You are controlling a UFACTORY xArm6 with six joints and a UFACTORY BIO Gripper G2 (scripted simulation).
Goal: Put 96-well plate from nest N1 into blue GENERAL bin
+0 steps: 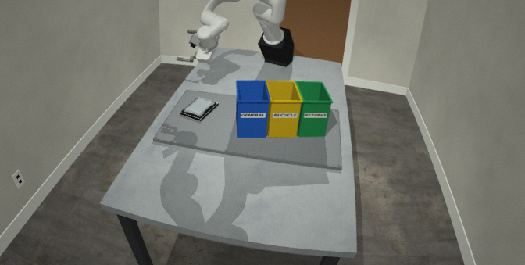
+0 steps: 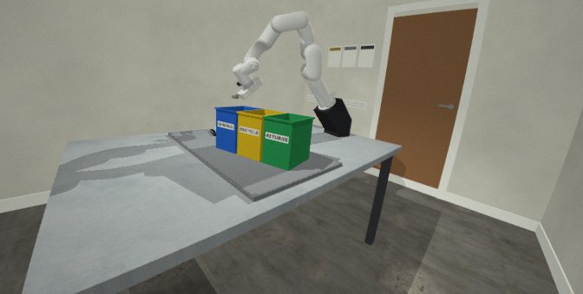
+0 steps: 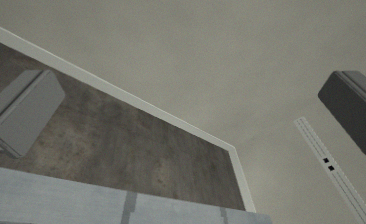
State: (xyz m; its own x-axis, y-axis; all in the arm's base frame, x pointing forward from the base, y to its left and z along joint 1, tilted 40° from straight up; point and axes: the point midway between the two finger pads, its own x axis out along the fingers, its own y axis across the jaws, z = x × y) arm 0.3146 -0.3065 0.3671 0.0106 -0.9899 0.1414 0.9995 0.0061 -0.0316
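plate (image 1: 200,105), pale and flat, sits on its black nest (image 1: 190,116) (image 2: 212,132) over on one side of the grey mat (image 1: 203,141) (image 2: 256,189), apart from the bins. from the low side i catch only a dark sliver of the nest past the blue bin (image 1: 252,126) (image 2: 225,138), and can't make out the plate there. that bin, marked general, stands upright beside the yellow bin (image 1: 283,127) (image 2: 249,145), marked recycle, with the green bin (image 1: 312,127) (image 2: 284,150), marked returns, at the far end of the row. all three are upright on the mat.

the white arm (image 1: 223,0) (image 2: 290,22) arches up from a black block (image 1: 288,55) (image 2: 343,124) at the door end of the table (image 1: 289,212) (image 2: 130,226) (image 3: 59,187). its claw (image 1: 183,45) (image 2: 236,90) (image 3: 190,113) is spread wide with nothing between the fingers, up in the air and well apart from the plate. looking out past the fingers, i see wall, floor and a strip of tabletop.
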